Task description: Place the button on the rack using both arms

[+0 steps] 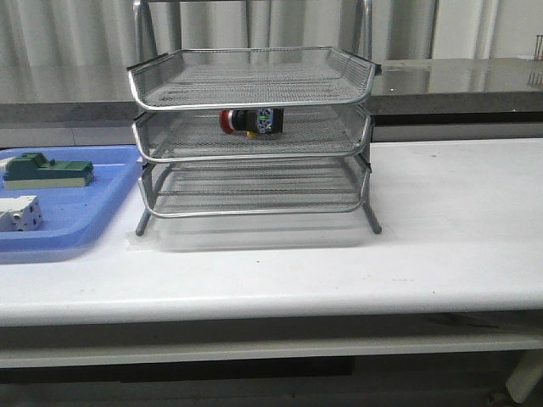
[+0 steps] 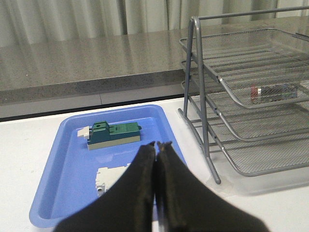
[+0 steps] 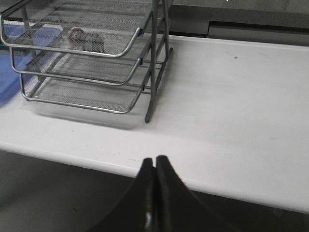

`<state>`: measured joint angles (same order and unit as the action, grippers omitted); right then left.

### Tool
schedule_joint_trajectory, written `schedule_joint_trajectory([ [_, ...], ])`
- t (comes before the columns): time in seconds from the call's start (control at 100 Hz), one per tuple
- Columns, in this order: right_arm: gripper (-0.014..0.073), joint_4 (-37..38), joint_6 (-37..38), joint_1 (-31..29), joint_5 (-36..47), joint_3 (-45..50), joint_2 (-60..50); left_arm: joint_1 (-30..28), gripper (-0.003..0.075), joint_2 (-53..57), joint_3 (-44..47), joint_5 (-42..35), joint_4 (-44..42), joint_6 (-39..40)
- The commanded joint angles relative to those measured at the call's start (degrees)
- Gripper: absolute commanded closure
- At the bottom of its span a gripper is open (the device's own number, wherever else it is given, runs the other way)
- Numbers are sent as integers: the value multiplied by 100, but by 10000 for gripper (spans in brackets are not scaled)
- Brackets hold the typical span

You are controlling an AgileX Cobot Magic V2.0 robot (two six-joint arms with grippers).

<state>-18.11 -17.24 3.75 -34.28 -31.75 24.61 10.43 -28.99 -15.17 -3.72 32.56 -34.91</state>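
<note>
The button point(image 1: 249, 120), red head and black body, lies on its side on the middle tier of the silver wire rack point(image 1: 254, 95). It shows dimly through the mesh in the left wrist view point(image 2: 271, 92) and the right wrist view point(image 3: 87, 38). Neither arm appears in the front view. My left gripper point(image 2: 158, 144) is shut and empty, above the blue tray beside the rack point(image 2: 251, 96). My right gripper point(image 3: 155, 158) is shut and empty over the table's front edge, well away from the rack point(image 3: 96, 53).
A flat blue tray point(image 1: 102, 212) lies left of the rack, holding a green-and-cream block point(image 1: 48, 171) and a white boxy part point(image 1: 20, 213). A grey counter point(image 1: 458, 80) runs behind the white table point(image 1: 441, 220).
</note>
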Motion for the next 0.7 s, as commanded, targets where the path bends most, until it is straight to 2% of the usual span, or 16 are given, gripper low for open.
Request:
schedule_joint_trajectory([
  [0.0,650,-28,-11,-50,736,66,-19,-18,741,-65,-161,-358,31,10],
  [0.16,650,136,175,-50,1898,873,-321,-18,741,-65,-161,-358,31,10],
  [0.31,650,1098,1343,-50,2713,1666,-855,-18,741,-65,-161,-358,31,10],
  [0.39,650,1705,2044,-50,2851,1996,-1192,-18,741,-65,-161,-358,31,10],
  [0.49,650,2098,2668,-50,2872,2355,-1633,-18,741,-65,-161,-358,31,10],
  [0.69,650,2155,2786,-50,2914,2850,-2229,-18,741,-65,-161,-358,31,10],
])
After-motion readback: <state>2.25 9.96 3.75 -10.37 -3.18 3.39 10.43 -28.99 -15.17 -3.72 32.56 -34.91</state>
